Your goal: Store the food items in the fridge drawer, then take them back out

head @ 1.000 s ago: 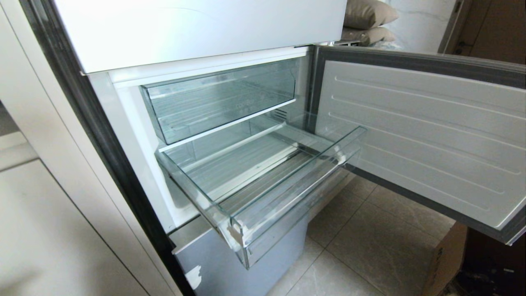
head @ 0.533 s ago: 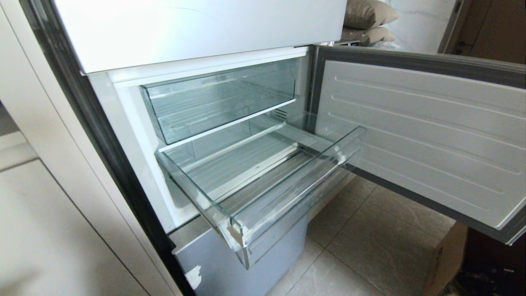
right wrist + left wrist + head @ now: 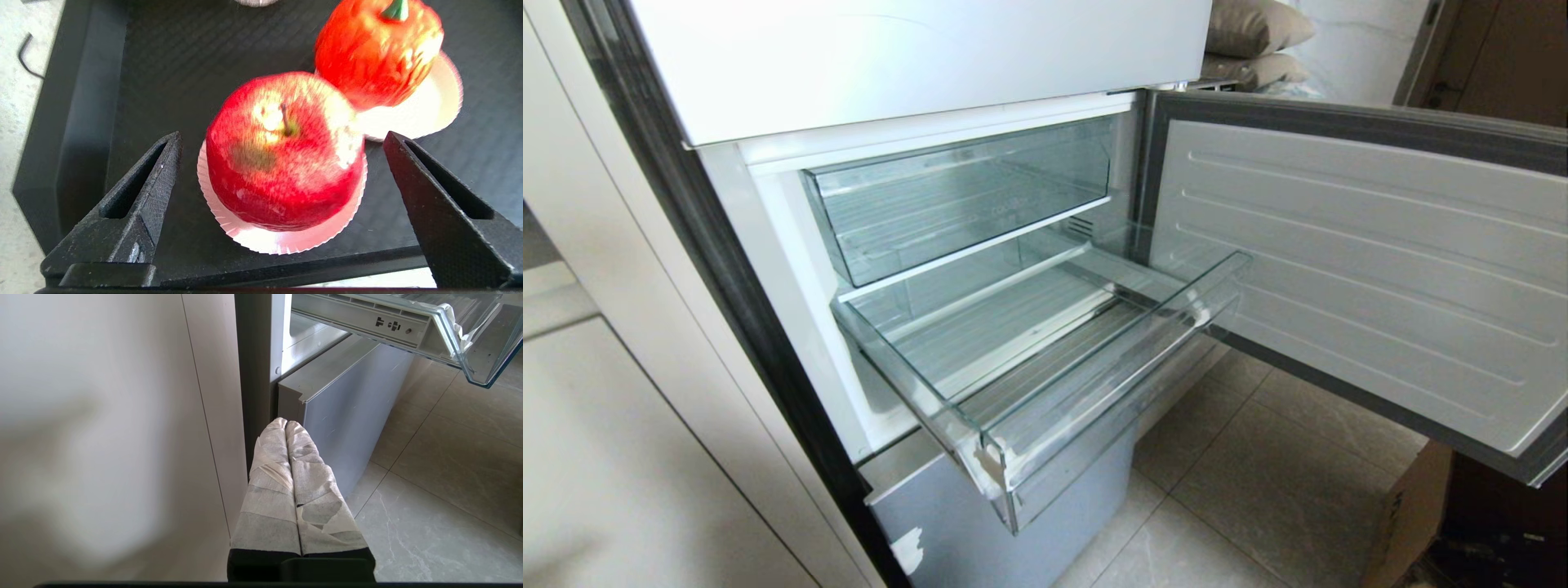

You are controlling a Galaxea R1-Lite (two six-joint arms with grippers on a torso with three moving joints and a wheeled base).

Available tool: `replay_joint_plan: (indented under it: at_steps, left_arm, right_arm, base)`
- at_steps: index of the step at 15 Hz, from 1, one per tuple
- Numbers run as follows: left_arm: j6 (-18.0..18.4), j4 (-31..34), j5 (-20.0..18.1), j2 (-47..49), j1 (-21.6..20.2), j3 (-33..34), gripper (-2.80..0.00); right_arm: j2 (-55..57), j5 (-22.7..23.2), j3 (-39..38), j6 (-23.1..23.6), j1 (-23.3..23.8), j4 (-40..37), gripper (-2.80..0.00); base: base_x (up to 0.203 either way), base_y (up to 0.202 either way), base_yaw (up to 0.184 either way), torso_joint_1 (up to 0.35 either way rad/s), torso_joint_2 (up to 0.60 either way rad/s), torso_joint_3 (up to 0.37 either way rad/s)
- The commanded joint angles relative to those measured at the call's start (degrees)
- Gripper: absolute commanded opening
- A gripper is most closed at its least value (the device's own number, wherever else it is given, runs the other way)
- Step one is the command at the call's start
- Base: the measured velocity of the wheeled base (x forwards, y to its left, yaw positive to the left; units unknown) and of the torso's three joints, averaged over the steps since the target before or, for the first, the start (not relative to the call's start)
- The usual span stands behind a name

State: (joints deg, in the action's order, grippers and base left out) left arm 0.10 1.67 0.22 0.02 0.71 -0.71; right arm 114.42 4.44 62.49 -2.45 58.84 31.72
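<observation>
The clear fridge drawer (image 3: 1045, 392) is pulled out and holds nothing; white tape scraps mark its front corner (image 3: 455, 322). In the right wrist view two red food items sit on pink paper liners in a black tray (image 3: 98, 81): an apple (image 3: 282, 151) and, beyond it, a bumpy orange-red fruit (image 3: 378, 51) with a green stem. My right gripper (image 3: 282, 136) is open, its black fingers standing either side of the apple without touching it. My left gripper (image 3: 287, 424) hangs shut by the fridge's lower grey panel, its fingers wrapped in white tape. Neither arm shows in the head view.
Above the pulled-out drawer sits a second clear drawer (image 3: 964, 196), pushed in. The fridge door (image 3: 1364, 269) stands open to the right over a tiled floor (image 3: 1258, 482). A cardboard box (image 3: 1409, 514) is at the lower right, and a white cabinet wall (image 3: 621, 457) on the left.
</observation>
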Motion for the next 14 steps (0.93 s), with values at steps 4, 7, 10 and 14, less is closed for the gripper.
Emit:
replay_joint_plan:
  at_steps: [4, 7, 10, 14]
  left_arm:
    - [-0.01, 0.00, -0.04, -0.02, 0.00, 0.00, -2.80]
    - [-0.01, 0.00, 0.04, -0.02, 0.00, 0.00, -2.80]
    - [-0.01, 0.00, 0.04, -0.02, 0.00, 0.00, -2.80]
    - [-0.01, 0.00, -0.01, -0.02, 0.00, 0.00, -2.80]
  right_arm:
    - [1.86, 0.22, 0.34, -0.25, -0.12, 0.12, 0.00]
    - [2.21, 0.33, 0.88, -0.63, -0.12, 0.10, -2.80]
    - [2.21, 1.18, 1.14, -1.15, -0.13, 0.10, -2.80]
    - [0.26, 1.19, 0.59, -1.23, -0.05, -0.24, -2.80]
  base:
    - [0.000, 0.000, 0.000, 0.000, 0.00, 0.000]
    - [0.000, 0.000, 0.000, 0.000, 0.00, 0.000]
    - [0.000, 0.000, 0.000, 0.000, 0.00, 0.000]
    - [0.000, 0.000, 0.000, 0.000, 0.00, 0.000]
